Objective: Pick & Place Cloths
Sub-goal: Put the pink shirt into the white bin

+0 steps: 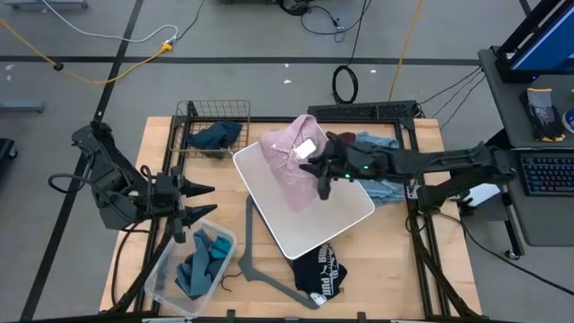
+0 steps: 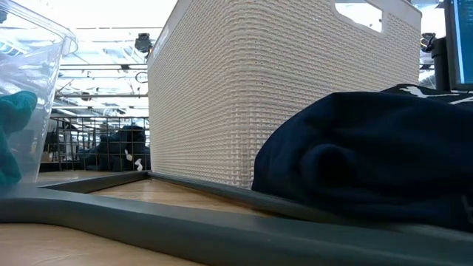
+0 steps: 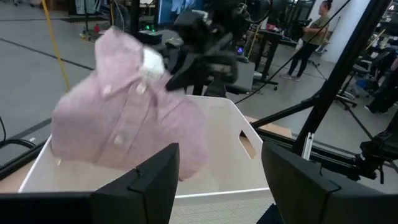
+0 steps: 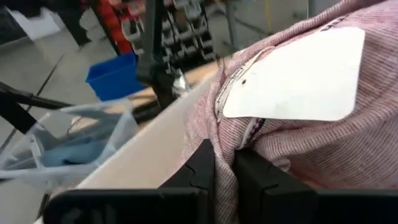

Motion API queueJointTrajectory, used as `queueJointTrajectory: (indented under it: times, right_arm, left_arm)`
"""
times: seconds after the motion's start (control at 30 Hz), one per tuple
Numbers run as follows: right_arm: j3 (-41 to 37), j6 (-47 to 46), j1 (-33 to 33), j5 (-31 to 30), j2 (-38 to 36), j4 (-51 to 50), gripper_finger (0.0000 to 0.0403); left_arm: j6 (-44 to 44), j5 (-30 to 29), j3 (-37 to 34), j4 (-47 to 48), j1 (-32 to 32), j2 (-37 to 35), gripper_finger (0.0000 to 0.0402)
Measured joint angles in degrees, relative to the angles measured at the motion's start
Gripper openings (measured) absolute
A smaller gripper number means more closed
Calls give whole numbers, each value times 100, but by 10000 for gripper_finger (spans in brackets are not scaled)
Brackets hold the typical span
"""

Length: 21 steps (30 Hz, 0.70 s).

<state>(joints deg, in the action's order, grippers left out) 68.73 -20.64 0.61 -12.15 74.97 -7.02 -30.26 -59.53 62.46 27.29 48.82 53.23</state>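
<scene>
Grey concrete floor with trailing cables surrounds a wooden surface on which a white woven bin sits tilted near the middle. From the right, the right gripper reaches over the bin, its fingers pinched shut on the collar of the pink shirt, which hangs from them and drapes down into the bin; in the right wrist view the fabric is squeezed between the two dark fingers just below a white tag. The left wrist view shows the same shirt lifted above the bin's floor, with the other arm's dark gripper gripping it near the top. At the left edge of the surface the left gripper waits, its fingers spread apart and holding nothing, pointing toward the bin. A wire basket at the far left corner holds the navy garment. Beside the left gripper, a clear plastic tub at the near edge contains the teal cloths. The black garment with white print lies on the surface just in front of the bin, touching the grey hanger. A light-blue shirt lies on the surface beyond the bin, under the right arm, with a maroon cloth near it. A person stands in the room's background.
</scene>
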Motion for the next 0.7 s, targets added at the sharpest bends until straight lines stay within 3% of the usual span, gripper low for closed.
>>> queueJointTrajectory:
  times: [0.3,0.7]
  right_arm:
    - [2,-542,-255,625,639,-260,22]
    - [2,-963,-399,677,1308,-828,29]
  left_arm:
    - [2,6,0,3,2,2,232]
    - [146,9,0,15,2,2,232]
